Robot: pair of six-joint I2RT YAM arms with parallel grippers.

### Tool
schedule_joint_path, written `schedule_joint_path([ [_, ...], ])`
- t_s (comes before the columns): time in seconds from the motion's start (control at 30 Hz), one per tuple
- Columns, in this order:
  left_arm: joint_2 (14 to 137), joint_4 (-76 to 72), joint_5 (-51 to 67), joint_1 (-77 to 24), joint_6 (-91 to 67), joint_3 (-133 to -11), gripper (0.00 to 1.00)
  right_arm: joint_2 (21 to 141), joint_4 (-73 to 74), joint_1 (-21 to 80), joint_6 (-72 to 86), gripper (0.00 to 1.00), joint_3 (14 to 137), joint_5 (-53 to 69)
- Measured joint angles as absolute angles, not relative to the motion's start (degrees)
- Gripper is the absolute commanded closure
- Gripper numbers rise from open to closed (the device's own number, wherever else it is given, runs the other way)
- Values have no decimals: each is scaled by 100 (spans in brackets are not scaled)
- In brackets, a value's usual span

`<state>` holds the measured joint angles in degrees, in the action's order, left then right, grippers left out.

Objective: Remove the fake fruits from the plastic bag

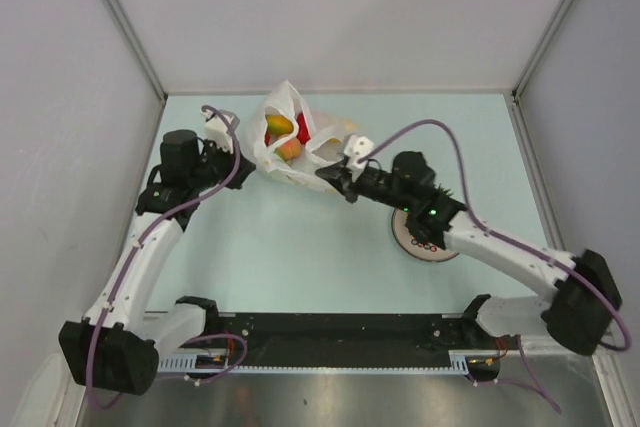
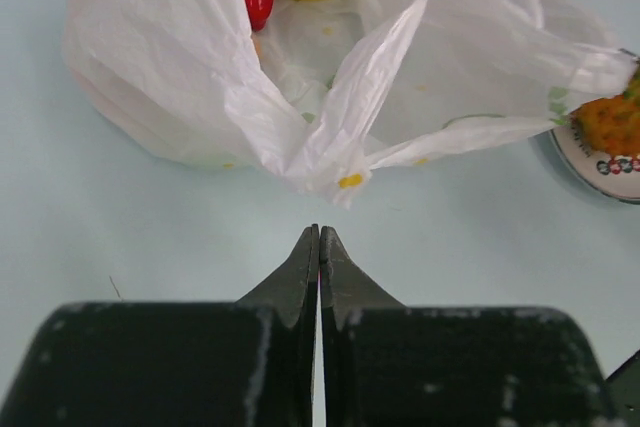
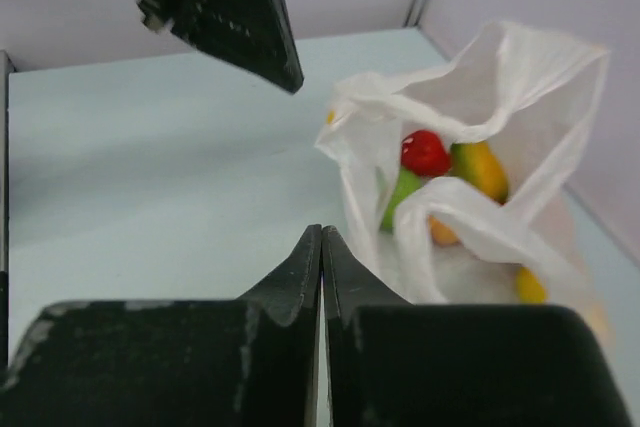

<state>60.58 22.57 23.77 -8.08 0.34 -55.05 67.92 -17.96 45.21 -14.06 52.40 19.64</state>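
The plastic bag (image 1: 290, 137) lies open at the back of the table, white and crinkly. Inside it I see a red strawberry (image 3: 427, 152), a green fruit (image 3: 402, 197), a yellow-orange mango (image 3: 482, 169), a peach (image 3: 440, 233) and a yellow lemon (image 3: 530, 285). An orange pineapple (image 2: 610, 122) sits on the plate (image 2: 600, 165), outside the bag. My left gripper (image 2: 320, 233) is shut and empty, just short of the bag's (image 2: 330, 87) near fold. My right gripper (image 3: 321, 233) is also shut with nothing in it, its tip beside the bag's (image 3: 470, 97) right edge.
The round white plate (image 1: 432, 247) lies right of centre, partly under my right arm. My left gripper's fingers (image 3: 245, 17) hang at the top of the right wrist view, across the bag from my right gripper (image 1: 327, 180). Grey walls close in the table.
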Motion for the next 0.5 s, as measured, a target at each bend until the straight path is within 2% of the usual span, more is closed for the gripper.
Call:
schedule_joint_path([
  [0.03,5946,2265,2408,-805,-1,-5505,98,7124,-1927,4668,-1334,94,5273,1844],
  [0.07,5837,2268,2434,-799,-12,-5505,88,7432,-2036,4762,-1247,92,5310,1715],
  [0.1,5732,2287,2469,-792,-21,-5505,61,7706,-2147,4825,-1175,88,5336,1577],
  [0.17,5564,2296,2598,-768,-25,-5505,42,8167,-2265,4853,-1028,77,5413,1243],
  [0.2,5505,2287,2696,-760,-64,-5505,32,8320,-2294,4845,-976,66,5461,1109],
  [0.3,5498,2209,2998,-757,-183,-5546,27,8744,-2324,4753,-777,62,5690,709],
  [0.5,6462,2062,3127,-950,-78,-6333,27,8991,-2526,4488,-679,62,5983,342],
])
